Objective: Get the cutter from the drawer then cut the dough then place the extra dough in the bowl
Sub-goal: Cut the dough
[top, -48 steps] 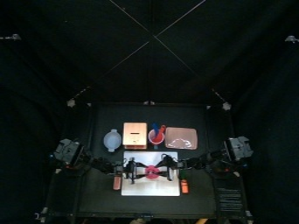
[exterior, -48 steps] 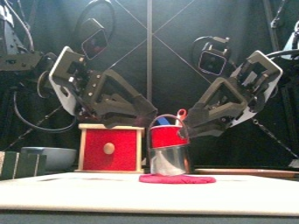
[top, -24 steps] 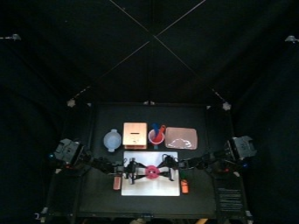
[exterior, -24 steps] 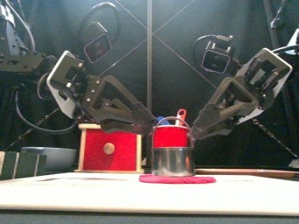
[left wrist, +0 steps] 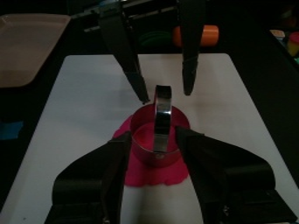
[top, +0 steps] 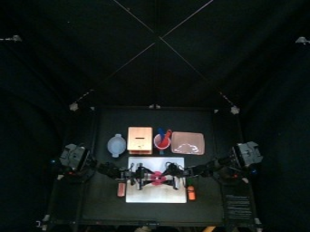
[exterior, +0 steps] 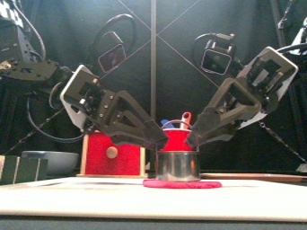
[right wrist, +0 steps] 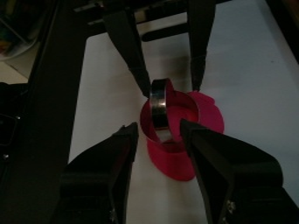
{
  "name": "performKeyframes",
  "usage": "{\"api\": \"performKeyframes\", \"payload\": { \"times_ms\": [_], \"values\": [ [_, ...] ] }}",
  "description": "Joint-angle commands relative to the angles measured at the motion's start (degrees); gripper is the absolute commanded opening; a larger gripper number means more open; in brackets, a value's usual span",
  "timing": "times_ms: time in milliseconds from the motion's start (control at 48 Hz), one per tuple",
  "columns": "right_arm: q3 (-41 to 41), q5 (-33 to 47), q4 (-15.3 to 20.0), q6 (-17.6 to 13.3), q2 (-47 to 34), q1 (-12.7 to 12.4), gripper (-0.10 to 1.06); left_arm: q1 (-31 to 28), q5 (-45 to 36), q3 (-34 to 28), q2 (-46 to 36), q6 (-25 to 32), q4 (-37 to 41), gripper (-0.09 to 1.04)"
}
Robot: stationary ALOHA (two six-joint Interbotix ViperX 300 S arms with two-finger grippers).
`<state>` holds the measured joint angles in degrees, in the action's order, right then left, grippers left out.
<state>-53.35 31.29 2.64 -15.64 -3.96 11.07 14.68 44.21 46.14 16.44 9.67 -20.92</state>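
Observation:
A round metal cutter stands upright on the flat pink dough, in the middle of the white cutting board. Both arms slope down to it from either side. My left gripper has its jaws against the cutter's two sides. My right gripper clasps it the same way from the opposite side. The cutter's handle arches up between the two grippers. In the top view the cutter is mostly hidden under the jaws.
Behind the board stand the wooden box with a red drawer front, the blue-grey bowl, the red cup with knives and the pink tray. A small orange toy lies at the board's left edge, another at its right.
My left arm has sunk lower over the cutter, its wrist dropping toward the table. The cutter stays on the dough.

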Motion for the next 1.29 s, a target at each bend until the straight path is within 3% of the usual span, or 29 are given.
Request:
{"api": "performKeyframes", "payload": {
  "times_ms": [21,500,1292],
  "values": [
    [1.2,0.3,0.1,-0.1,0.6,0.1,0.79,-0.2,-0.5,-1.5,-0.6,0.1,0.9,0.8],
    [1.8,0.3,0.1,-0.1,-1.3,-0.2,0.62,-0.2,-3.1,-1.8,-0.4,0.3,3.3,0.64],
    [2.2,-7.4,0.1,0.0,-3.4,-0.4,0.61,0.4,-10.8,-0.8,0.1,1.0,4.7,0.48]
  ]
}}
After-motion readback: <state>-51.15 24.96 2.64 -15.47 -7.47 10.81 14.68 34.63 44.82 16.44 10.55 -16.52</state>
